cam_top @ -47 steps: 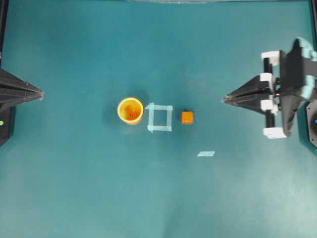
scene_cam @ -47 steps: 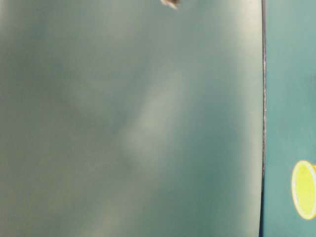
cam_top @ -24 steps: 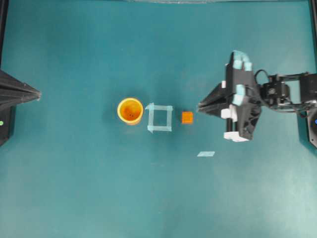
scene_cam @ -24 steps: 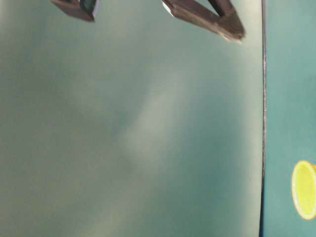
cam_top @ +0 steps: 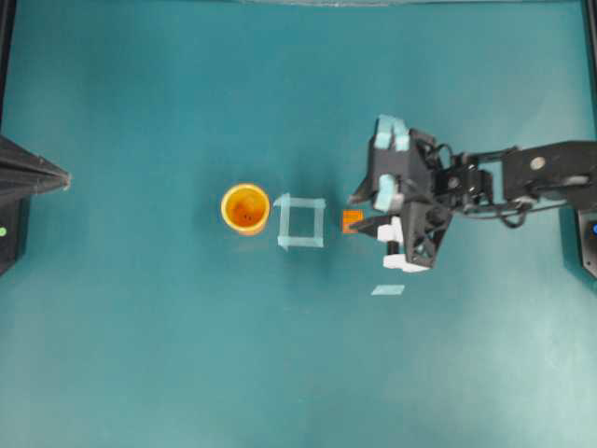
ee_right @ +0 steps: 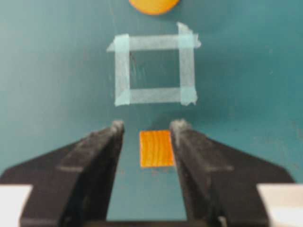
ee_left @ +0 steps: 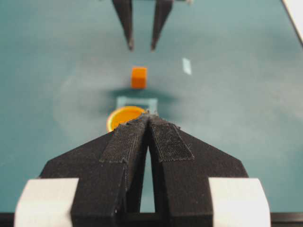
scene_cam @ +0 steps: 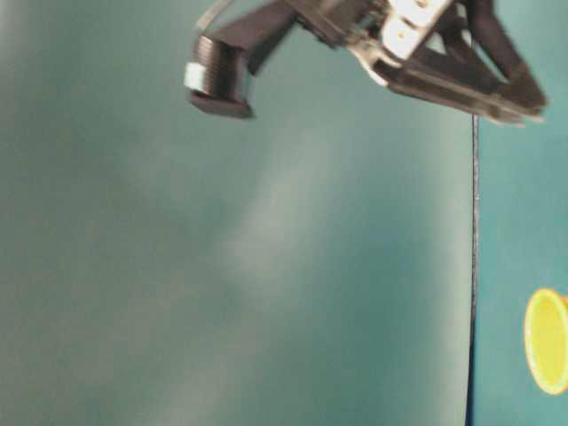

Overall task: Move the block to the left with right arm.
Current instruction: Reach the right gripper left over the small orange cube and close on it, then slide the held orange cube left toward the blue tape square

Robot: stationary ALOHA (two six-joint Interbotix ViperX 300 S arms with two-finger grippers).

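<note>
I judge the block (ee_right: 155,148) light, rigid wood, best pinched on its two side faces by my right claw (ee_right: 147,128), spread just wider than it.

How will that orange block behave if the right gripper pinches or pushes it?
The block looks like grained wood with flat faces: probably stiff and light, and it should slide, not roll. It sits on the table below the open fingers of the right gripper, so an off-center push may twist it.
</note>
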